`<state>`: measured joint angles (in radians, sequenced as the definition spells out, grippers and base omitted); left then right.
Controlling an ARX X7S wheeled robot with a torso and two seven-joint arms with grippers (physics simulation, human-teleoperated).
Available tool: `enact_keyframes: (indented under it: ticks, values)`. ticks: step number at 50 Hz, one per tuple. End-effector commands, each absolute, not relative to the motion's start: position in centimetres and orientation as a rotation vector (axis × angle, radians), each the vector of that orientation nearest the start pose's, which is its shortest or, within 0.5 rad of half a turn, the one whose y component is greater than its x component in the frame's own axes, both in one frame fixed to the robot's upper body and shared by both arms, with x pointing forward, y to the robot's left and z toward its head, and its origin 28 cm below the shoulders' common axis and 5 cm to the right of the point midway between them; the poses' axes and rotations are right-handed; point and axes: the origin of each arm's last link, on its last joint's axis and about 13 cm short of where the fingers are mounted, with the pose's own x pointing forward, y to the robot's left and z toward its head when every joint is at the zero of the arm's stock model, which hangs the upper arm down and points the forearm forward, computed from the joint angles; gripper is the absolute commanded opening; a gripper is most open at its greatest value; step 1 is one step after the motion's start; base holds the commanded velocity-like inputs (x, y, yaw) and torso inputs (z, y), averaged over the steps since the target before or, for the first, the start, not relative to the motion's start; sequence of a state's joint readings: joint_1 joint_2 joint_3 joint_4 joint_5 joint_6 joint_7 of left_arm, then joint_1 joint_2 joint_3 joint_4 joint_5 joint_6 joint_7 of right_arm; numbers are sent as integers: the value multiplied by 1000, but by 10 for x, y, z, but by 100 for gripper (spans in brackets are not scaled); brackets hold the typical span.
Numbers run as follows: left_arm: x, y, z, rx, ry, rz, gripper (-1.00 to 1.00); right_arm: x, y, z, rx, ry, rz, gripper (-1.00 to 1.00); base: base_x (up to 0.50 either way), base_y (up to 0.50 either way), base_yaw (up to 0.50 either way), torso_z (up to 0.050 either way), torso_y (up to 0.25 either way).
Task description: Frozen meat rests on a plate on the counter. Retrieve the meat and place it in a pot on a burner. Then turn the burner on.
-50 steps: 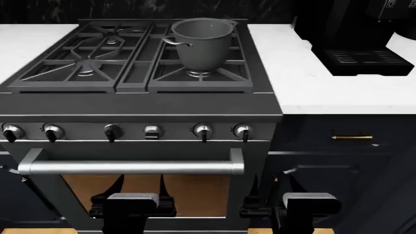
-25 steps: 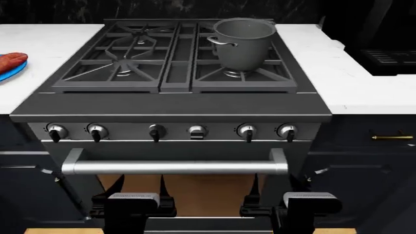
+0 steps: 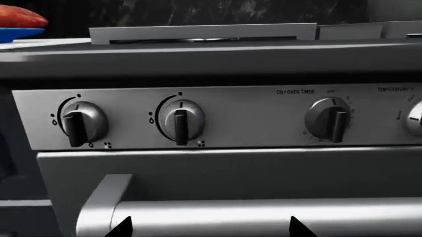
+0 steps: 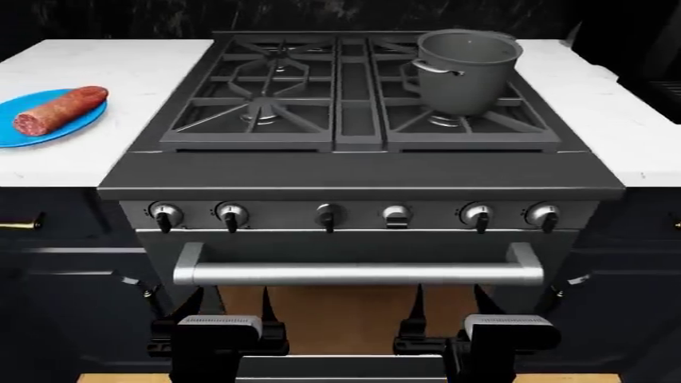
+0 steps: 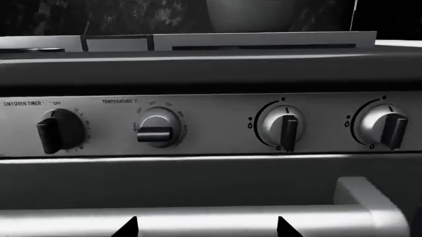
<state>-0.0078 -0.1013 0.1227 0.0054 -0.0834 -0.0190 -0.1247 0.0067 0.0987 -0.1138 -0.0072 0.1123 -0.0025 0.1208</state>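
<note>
The meat (image 4: 62, 110), a reddish-brown log, lies on the blue plate (image 4: 24, 137) on the white counter (image 4: 117, 68) left of the stove. Both also show in the left wrist view, the meat (image 3: 20, 17) on the plate (image 3: 17, 33). The dark grey pot (image 4: 465, 68) stands on the front right burner (image 4: 445, 121); its base shows in the right wrist view (image 5: 250, 15). My left gripper (image 4: 226, 315) (image 3: 209, 229) and right gripper (image 4: 468, 315) (image 5: 205, 229) are low in front of the oven door, both open and empty.
Six knobs line the stove front, from the far left knob (image 4: 165, 215) to the far right knob (image 4: 543, 215). The oven handle (image 4: 356, 274) runs below them, just ahead of both grippers. White counter (image 4: 627, 120) continues right of the stove.
The view has shifted left: the stove and pot slide right in the head view, and the plate with the meat has come mostly into view. Both grippers hold their pose.
</note>
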Motion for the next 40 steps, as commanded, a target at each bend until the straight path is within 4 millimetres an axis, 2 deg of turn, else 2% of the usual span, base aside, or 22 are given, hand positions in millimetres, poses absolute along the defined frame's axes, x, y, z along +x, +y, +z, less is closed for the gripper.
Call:
enact_keyframes:
  ticks: [1,40]
  values:
    - [211,205,13,20,17,4,100,211,-96,15,14,-4,-8,100,0,375,0,0,0]
    - [210,205,13,21,19,6,100,211,-96,15,14,-3,-8,100,0,379,0,0,0]
